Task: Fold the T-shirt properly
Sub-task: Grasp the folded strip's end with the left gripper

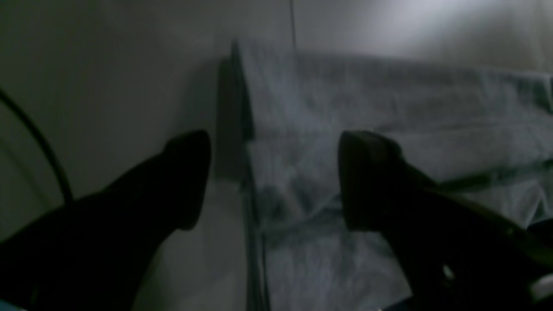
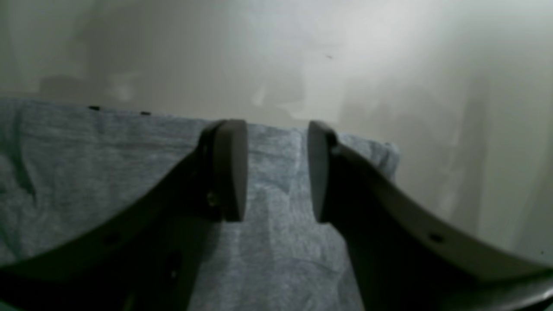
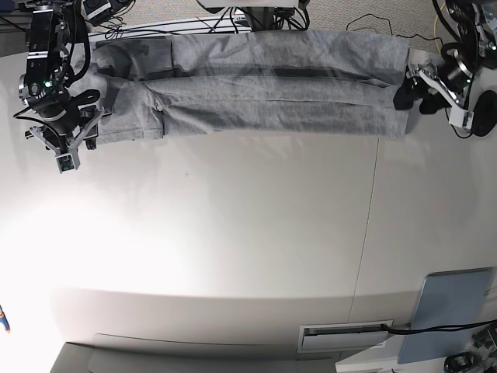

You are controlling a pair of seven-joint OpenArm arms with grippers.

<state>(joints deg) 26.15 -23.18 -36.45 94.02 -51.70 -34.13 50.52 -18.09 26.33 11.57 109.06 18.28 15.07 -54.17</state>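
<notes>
Already the T-shirt [image 3: 256, 81] is laid as a long folded strip at 12 o'clock on the table [image 3: 248, 233]. The left gripper [image 1: 274, 179] is wide open and holds nothing over its end; the right gripper [image 2: 276, 170], half open and holding nothing, is placed over the other end, likely for lifting both together.

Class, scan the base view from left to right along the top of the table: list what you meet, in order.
Right arm's tool → T-shirt, folded into a long band → left arm's tool.
</notes>
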